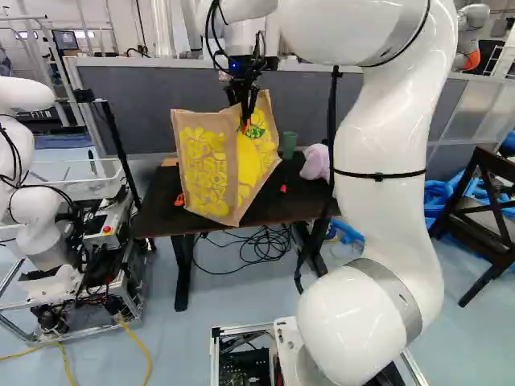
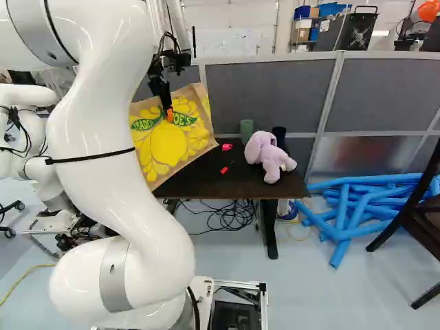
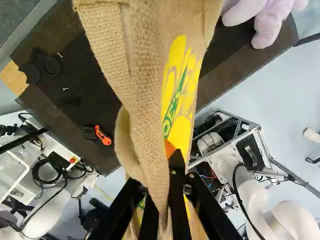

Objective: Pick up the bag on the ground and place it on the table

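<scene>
We have our tool (image 1: 245,124) pinched closed on the burlap bag (image 1: 211,165) — green lettering showing — with the worktop (image 2: 199,177) and its edge below.

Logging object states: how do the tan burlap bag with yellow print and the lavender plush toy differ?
The bag is boxy and larger; the plush toy is smaller and rounded. The bag has yellow and green print; the plush toy is plain. The bag tilts, gripped by the black hand; the plush toy lies ungripped on the dark table. Both look like fabric.
</scene>
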Available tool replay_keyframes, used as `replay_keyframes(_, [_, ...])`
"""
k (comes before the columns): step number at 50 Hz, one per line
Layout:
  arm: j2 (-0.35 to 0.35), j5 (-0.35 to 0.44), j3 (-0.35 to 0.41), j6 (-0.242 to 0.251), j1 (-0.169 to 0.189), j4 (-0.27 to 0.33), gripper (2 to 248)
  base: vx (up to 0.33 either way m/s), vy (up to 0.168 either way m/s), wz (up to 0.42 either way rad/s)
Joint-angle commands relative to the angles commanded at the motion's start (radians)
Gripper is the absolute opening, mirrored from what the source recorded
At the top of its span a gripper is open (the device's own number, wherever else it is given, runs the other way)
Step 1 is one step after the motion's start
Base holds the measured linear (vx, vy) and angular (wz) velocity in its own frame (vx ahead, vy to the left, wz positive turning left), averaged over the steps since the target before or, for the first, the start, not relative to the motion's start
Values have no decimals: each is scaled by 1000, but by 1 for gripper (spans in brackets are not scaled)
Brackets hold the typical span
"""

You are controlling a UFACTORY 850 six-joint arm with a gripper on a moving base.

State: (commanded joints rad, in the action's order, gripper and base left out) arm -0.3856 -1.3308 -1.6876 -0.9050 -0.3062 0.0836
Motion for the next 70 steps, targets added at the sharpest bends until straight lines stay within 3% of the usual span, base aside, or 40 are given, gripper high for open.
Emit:
replay_keyframes(35, [-140,107,-70,6,-14,1,22,0,0,0])
replay_keyframes(70, [-194,135,-71,341,-14,1,22,0,0,0])
